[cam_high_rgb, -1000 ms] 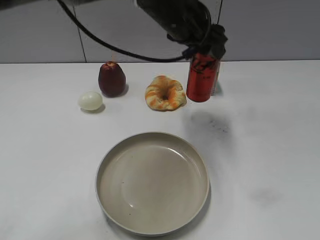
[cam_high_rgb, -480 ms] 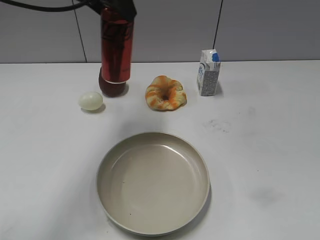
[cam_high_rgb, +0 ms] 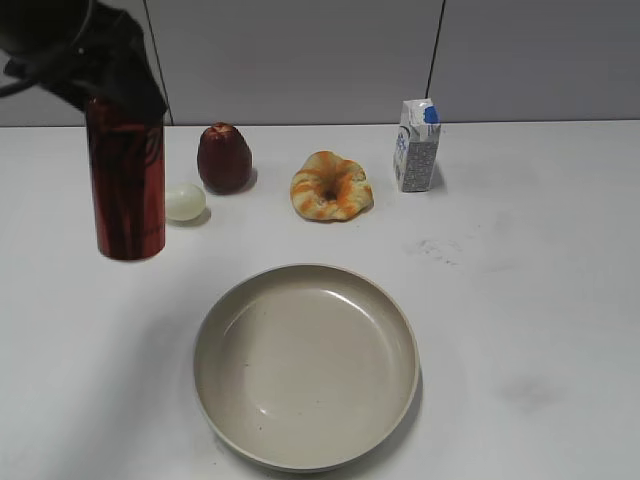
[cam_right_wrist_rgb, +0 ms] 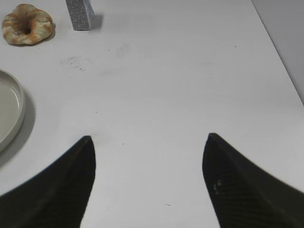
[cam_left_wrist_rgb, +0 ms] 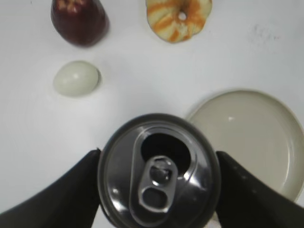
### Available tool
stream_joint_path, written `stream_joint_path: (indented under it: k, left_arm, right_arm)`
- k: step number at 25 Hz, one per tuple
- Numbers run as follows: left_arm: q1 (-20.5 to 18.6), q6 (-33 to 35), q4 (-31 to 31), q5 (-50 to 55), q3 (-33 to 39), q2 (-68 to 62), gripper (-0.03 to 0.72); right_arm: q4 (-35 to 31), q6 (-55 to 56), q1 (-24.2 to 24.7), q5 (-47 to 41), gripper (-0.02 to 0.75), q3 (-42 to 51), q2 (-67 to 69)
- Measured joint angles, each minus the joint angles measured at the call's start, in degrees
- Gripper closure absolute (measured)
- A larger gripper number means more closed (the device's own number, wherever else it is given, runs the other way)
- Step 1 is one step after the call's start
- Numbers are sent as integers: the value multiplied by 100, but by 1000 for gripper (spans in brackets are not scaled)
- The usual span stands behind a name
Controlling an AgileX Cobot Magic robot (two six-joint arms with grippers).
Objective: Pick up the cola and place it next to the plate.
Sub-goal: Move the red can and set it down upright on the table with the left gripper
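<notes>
Cola [cam_high_rgb: 128,187] upright, black script lettering, gripped by left fingers [cam_left_wrist_rgb: 71,190]

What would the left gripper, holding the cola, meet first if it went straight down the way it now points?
Probably bare table: the left gripper carries the cola left of the plate, in front of the egg. Depth is uncertain.

A robot test bench in a lab, by the look of it: a bare white worktop [cam_high_rgb: 520,300] against plain grey wall panels [cam_high_rgb: 300,60], with a few food props, apple [cam_high_rgb: 223,157], egg [cam_high_rgb: 185,201], bread ring [cam_high_rgb: 331,186], small carton [cam_high_rgb: 417,145], lined along the back.
</notes>
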State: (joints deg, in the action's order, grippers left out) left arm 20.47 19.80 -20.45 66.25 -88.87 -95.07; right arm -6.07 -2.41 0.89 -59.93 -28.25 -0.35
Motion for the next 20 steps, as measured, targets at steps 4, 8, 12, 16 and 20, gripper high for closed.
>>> stream_joint_path:
  k: [4, 8, 12, 16, 20]
  left_arm:
    - [0, 0, -46, -1079, 1805, 1062, 171]
    - [6, 0, -444, -2720, 3598, 2195, 171]
    - [118, -5, -746, -4210, 4915, 2944, 171]
    - [343, -5, -830, -5116, 5666, 3172, 171]
    - [622, -5, -836, -5475, 5911, 3097, 171]
  right_arm:
    - [0, 0, 0, 0, 204, 0, 0]
    - [0, 0, 0, 0, 204, 0, 0]
    - [0, 0, 0, 0, 204, 0, 0]
    - [0, 0, 0, 0, 204, 0, 0]
    - [0, 0, 0, 0, 204, 0, 0]
